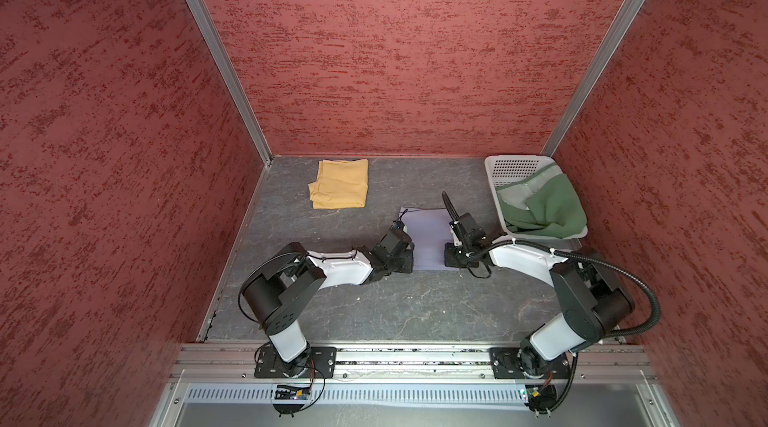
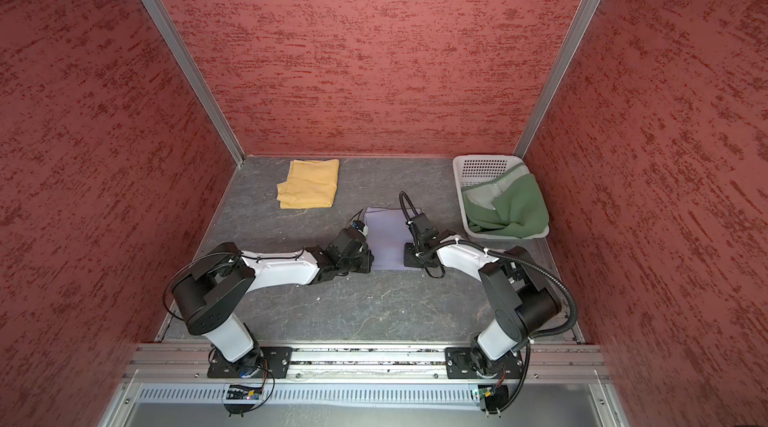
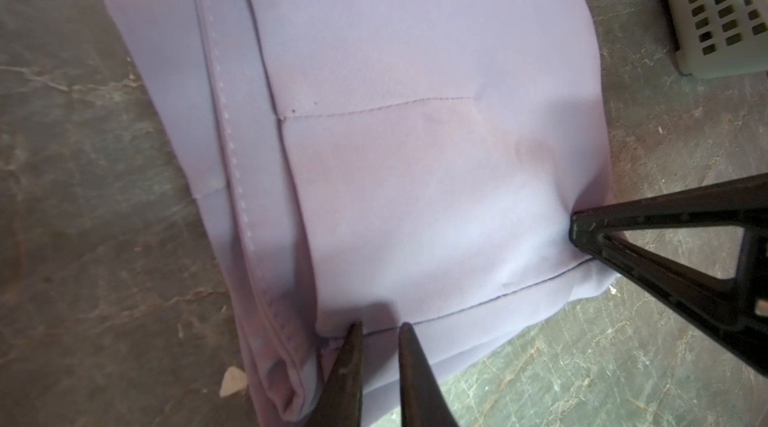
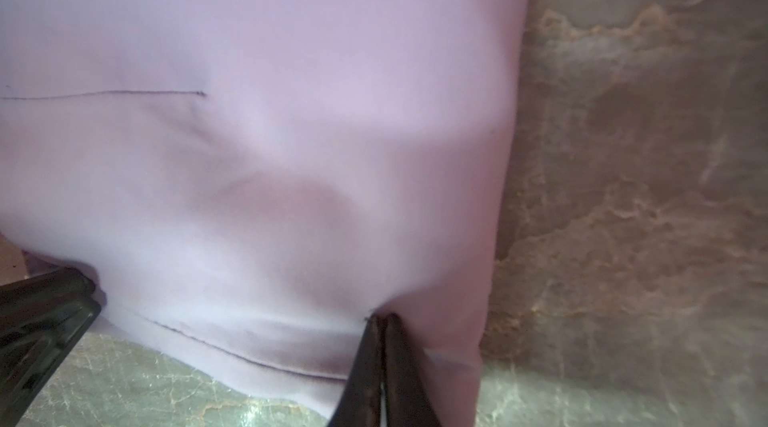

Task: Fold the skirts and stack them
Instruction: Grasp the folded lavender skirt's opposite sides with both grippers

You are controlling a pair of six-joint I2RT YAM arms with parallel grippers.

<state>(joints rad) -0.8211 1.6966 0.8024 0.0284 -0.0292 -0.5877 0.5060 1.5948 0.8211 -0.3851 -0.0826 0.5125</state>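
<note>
No writing, label, brand mark, number or sign can be read in any of the views.
</note>
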